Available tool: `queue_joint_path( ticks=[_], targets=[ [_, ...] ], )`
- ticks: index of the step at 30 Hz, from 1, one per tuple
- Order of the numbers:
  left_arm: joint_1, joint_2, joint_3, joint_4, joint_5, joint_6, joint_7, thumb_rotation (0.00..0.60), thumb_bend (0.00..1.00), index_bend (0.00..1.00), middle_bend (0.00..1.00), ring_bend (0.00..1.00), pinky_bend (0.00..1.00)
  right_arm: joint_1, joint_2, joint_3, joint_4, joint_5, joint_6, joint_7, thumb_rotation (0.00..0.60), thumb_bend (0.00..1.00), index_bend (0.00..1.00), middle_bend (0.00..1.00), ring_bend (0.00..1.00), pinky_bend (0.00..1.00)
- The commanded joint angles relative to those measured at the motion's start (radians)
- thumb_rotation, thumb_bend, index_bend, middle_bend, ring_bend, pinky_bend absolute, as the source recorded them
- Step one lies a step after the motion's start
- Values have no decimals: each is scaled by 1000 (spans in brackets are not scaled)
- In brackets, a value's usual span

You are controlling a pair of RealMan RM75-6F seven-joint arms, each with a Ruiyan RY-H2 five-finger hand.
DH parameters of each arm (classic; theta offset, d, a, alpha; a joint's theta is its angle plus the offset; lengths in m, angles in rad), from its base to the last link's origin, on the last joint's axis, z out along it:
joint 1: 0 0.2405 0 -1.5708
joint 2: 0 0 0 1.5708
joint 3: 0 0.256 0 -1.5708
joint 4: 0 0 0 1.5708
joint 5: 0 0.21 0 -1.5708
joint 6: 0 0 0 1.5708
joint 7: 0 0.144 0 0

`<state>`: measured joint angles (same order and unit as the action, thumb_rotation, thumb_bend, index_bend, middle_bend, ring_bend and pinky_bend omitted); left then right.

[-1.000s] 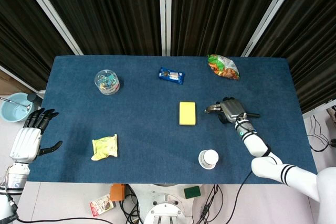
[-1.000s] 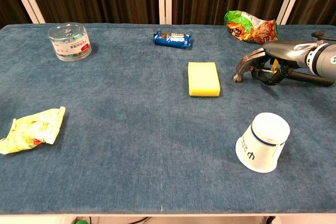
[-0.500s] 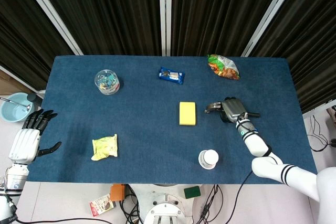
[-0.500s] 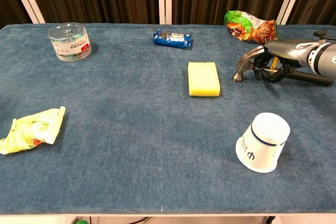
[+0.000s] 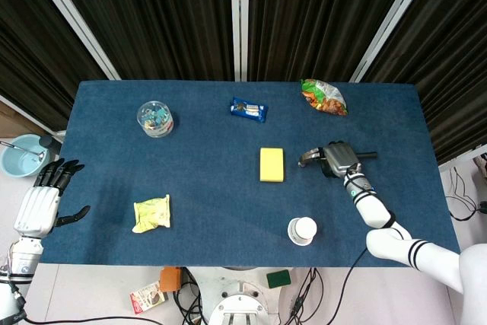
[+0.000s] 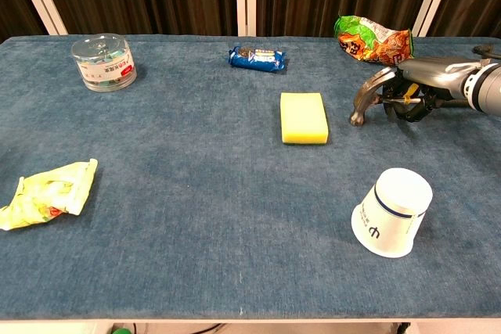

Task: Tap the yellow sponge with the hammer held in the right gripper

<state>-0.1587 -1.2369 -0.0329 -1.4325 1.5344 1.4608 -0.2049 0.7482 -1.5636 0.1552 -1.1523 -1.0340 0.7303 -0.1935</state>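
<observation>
The yellow sponge [image 5: 272, 164] [image 6: 304, 117] lies flat near the middle of the blue table. My right hand [image 5: 340, 159] [image 6: 438, 84] grips a hammer [image 5: 313, 157] [image 6: 374, 93], whose metal head rests on the cloth a little to the right of the sponge. My left hand [image 5: 43, 199] hangs off the table's left edge, fingers spread and holding nothing; only the head view shows it.
A white paper cup [image 6: 391, 212] stands upside down near the front right. At the back are a chip bag [image 6: 371, 38], a blue snack bar [image 6: 257, 58] and a clear tub [image 6: 103, 61]. A crumpled yellow wrapper [image 6: 47, 192] lies front left.
My right hand has lifted slightly and tilted, raising the hammer handle while its head stays just right of the sponge. The left hand has barely moved.
</observation>
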Motion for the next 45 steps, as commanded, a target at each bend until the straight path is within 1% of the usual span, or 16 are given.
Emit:
queue_joint_path(
  ticks=[1,4,6,7,14,19,24,31,34,38,42,45],
  targets=[
    [0,0,0,1,-1,-1,-1,600,147,175,130,40,82,-2,-1,0,5,-13,5,11,600,816,619,548,325,340],
    [2,0,1,2,-2,-1,-3,600,147,175,130,40,82,-5,1,2,7,-31,10,33,600,935,642,564,344,361],
    [3,1,1,3,-3,-1,-5,600,148,175,130,40,82,-5,4,3,7,-40,8,45,600,989,657,574,358,374],
    [4,1,2,3,-3,-1,-6,600,147,175,130,40,82,-5,6,3,6,-47,7,53,600,998,665,579,365,381],
    [5,0,3,2,-6,-6,-4,600,148,175,130,40,82,-7,26,8,-9,-89,0,117,600,1000,729,615,439,473],
    [6,3,2,-3,-7,-6,-3,600,148,175,130,40,81,-13,38,14,-25,-118,4,177,600,1000,794,649,499,578],
    [5,4,2,-7,-5,-7,2,600,148,175,130,40,82,-19,52,19,-46,-147,9,237,600,1000,862,713,601,692],
    [6,6,2,-13,-5,-4,11,600,147,175,130,39,80,-27,76,38,-120,-164,55,254,600,1000,891,785,697,784],
    [7,8,1,-15,-7,-5,18,600,147,175,130,40,80,-20,84,49,-161,-158,59,250,600,1000,894,801,715,801],
    [7,12,-1,-23,-8,-3,23,600,147,174,130,40,77,6,85,65,-216,-109,22,223,600,1000,895,812,723,809],
    [8,12,0,-25,-7,-3,24,600,147,175,130,40,77,36,60,68,-226,-63,17,145,600,1000,899,817,725,812],
    [9,10,2,-21,-8,-6,23,600,148,175,130,40,77,67,29,59,-205,0,-1,61,600,1000,900,818,725,813]
  ],
)
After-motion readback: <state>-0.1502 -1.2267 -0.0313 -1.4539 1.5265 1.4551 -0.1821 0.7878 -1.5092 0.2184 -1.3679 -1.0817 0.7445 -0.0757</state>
